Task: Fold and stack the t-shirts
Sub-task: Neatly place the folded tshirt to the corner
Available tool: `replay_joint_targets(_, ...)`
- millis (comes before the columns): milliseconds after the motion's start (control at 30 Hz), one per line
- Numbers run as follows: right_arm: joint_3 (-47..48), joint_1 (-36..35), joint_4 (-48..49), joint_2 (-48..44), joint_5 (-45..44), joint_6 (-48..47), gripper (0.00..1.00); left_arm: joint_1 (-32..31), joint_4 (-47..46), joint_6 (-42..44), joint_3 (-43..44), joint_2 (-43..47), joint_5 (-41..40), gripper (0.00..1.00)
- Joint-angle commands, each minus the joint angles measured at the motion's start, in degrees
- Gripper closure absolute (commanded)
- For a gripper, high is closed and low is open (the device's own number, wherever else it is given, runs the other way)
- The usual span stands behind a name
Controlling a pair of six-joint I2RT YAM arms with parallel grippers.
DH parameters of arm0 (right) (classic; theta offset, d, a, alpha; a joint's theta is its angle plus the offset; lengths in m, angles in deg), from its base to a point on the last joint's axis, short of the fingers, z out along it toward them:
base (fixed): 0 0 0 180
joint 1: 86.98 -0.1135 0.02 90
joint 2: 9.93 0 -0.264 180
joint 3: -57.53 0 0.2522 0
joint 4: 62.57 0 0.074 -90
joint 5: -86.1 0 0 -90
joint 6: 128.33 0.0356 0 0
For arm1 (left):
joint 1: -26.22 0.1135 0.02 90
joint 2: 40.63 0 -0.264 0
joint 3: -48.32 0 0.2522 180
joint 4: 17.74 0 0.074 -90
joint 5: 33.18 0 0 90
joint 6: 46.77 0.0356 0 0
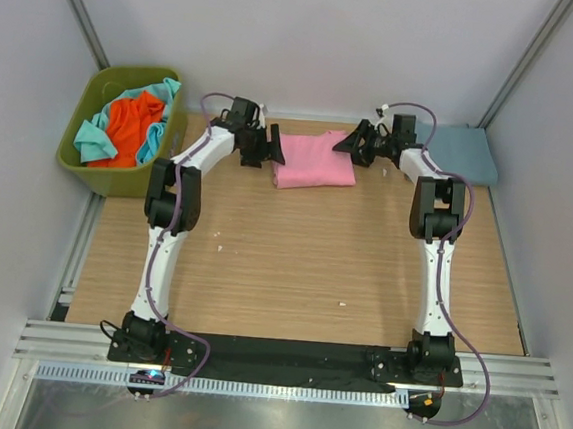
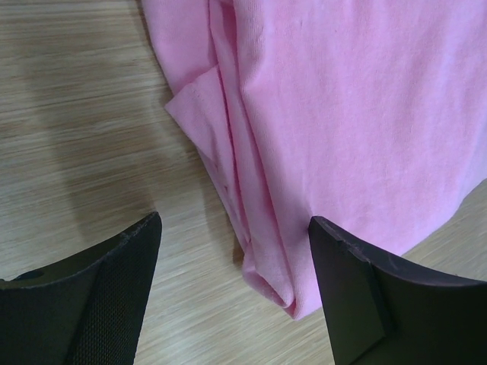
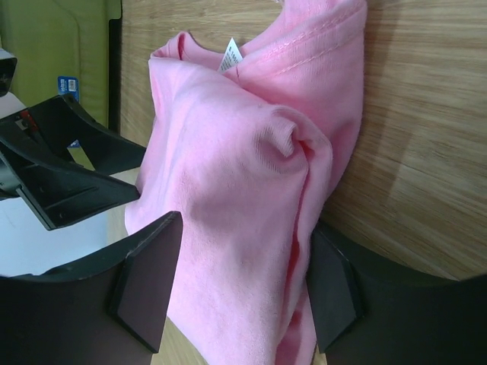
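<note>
Pink t-shirt [image 1: 314, 159] folded on table [image 1: 292, 265]; L claw [image 2: 234, 219] agape at edge, R claw [image 3: 247, 222] agape astride cloth.

The left arm [image 1: 164, 239] and right arm [image 1: 432, 272] are built alike, with white link shells and black joint housings. A grey-purple cable [image 1: 217, 95] runs along the outside of each arm from base to wrist and forms a free loop near the wrist. Both bases [image 1: 140, 337] are black and are bolted to a black plate [image 1: 294, 354]. The left gripper [image 2: 236, 220] and right gripper [image 3: 245, 222] are matte black. The fingers [image 2: 114, 304] are wedge-shaped with angular edges. One left finger face has a fine mesh texture; the other carries a smooth stepped pad [image 2: 358, 296].
</note>
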Motion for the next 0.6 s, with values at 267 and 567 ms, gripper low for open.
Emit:
replay_joint_targets(267, -2.53, -1.94, -4.56, 4.1, -2.14, -0.16, 0.35, -0.8, -1.99, -4.15, 0.01, -3.28, 4.57, 0.21)
replay_joint_targets(567, -4.64, -3.52, -4.91, 4.1, -1.08, 0.2, 0.43, -1.68, -2.61, -5.37, 0.71, -4.77, 5.1, 0.22)
